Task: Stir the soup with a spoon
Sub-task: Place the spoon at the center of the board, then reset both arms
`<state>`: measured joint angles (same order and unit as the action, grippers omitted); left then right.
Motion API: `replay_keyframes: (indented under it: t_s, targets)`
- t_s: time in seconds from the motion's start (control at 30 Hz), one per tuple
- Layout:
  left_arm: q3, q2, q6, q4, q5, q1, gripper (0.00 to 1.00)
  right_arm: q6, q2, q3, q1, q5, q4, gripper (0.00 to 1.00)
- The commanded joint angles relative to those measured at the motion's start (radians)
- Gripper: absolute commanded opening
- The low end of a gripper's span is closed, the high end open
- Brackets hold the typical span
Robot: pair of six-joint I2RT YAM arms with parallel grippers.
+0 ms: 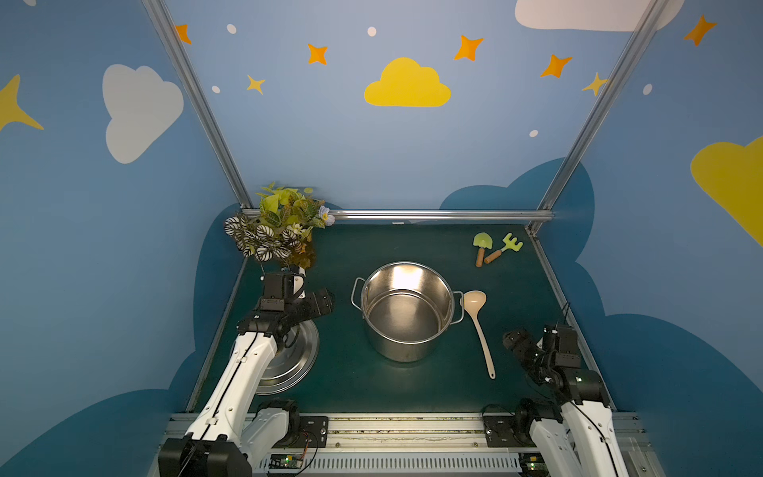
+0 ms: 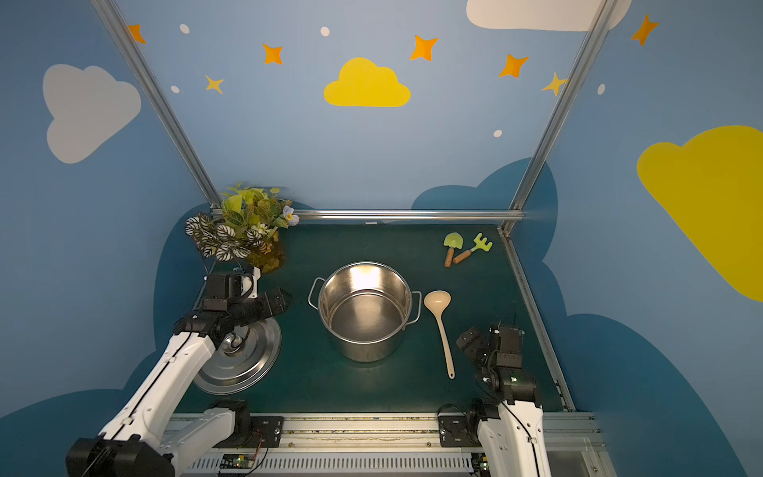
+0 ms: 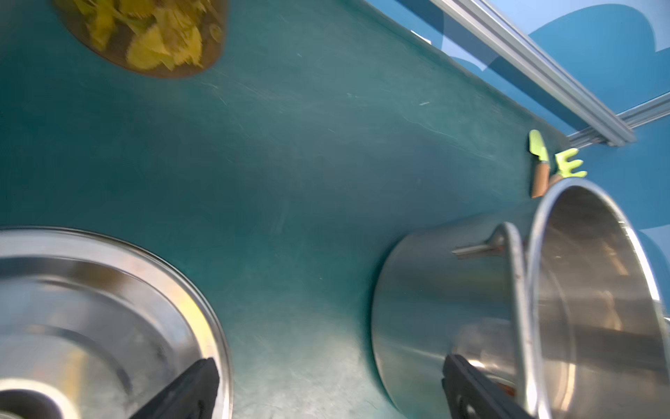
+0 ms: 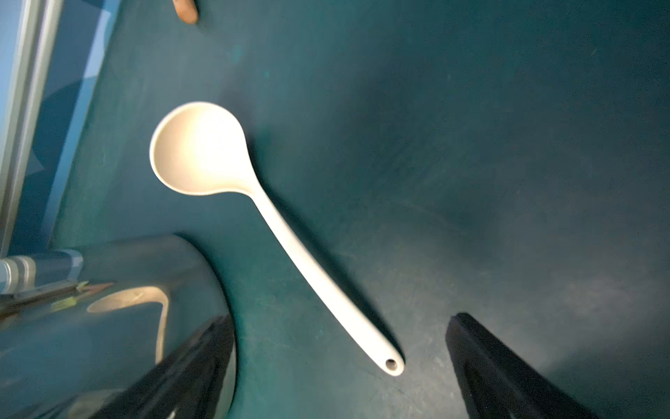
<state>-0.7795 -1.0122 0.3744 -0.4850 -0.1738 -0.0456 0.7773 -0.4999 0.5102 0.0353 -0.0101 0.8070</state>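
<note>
Beige plastic spoon (image 1: 480, 334) (image 2: 442, 334) (image 4: 301, 261) lies flat on the counter (image 1: 371, 247), round bowl facing up, just beside the steel pot (image 1: 404, 351), slim handle pointing toward the arm bases.

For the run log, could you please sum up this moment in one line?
spoon: on table beside pot, unheld | lid: off | left tool: open, between lid and pot | right tool: open, near spoon handle

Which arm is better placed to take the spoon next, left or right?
Right. The spoon lies just ahead of the open right fingers; the left arm is by the lid, on the pot's other side.
</note>
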Motion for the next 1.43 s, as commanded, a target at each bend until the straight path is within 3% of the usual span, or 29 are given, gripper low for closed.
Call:
replay_keyframes:
  t_s: [0.0, 0.13, 0.3, 0.47, 0.53, 0.7, 0.77, 0.87, 0.93, 1.03, 1.17, 1.4]
  targets:
    - [0.029, 0.005, -0.095, 0.113, 0.071, 0.005, 1.0, -0.103, 0.018, 0.03, -0.01, -0.187, -0.14, 0.98]
    - [0.132, -0.016, -0.231, 0.332, 0.154, 0.005, 1.0, -0.29, -0.017, -0.029, -0.046, -0.305, -0.452, 0.98]
    - [0.385, -0.065, -0.376, 0.877, 0.163, 0.006, 1.0, -0.457, -0.275, -0.095, -0.08, -0.364, -0.847, 0.98]
    - [0.417, -0.28, -0.412, 1.126, 0.161, 0.008, 1.0, -0.537, -0.623, -0.089, -0.113, -0.389, -1.107, 0.98]
    - [0.449, -0.377, -0.429, 1.323, 0.127, 0.009, 1.0, -0.561, -0.71, -0.11, -0.117, -0.388, -1.234, 0.98]
    - [0.451, -0.579, -0.459, 1.537, 0.063, 0.009, 1.0, -0.699, -0.862, -0.052, -0.117, -0.34, -1.35, 0.98]
    - [0.397, -0.528, -0.469, 1.331, 0.061, 0.01, 1.0, -0.683, -0.95, -0.078, -0.1, -0.316, -1.47, 0.98]
    - [0.407, -0.572, -0.475, 1.431, 0.055, 0.006, 1.0, -0.743, -1.029, -0.143, -0.079, -0.247, -1.708, 0.98]
    - [0.4, -0.549, -0.482, 1.383, 0.062, 0.001, 1.0, -0.72, -1.014, -0.138, -0.077, -0.246, -1.67, 0.98]
    - [0.411, -0.562, -0.484, 1.425, 0.066, -0.001, 1.0, -0.684, -0.961, -0.074, -0.08, -0.261, -1.448, 0.98]
    - [0.401, -0.566, -0.489, 1.403, 0.065, -0.005, 1.0, -0.708, -0.966, -0.065, -0.107, -0.292, -1.444, 0.98]
    - [0.409, -0.564, -0.476, 1.425, 0.063, 0.004, 1.0, -0.703, -0.965, -0.063, -0.087, -0.242, -1.436, 0.98]
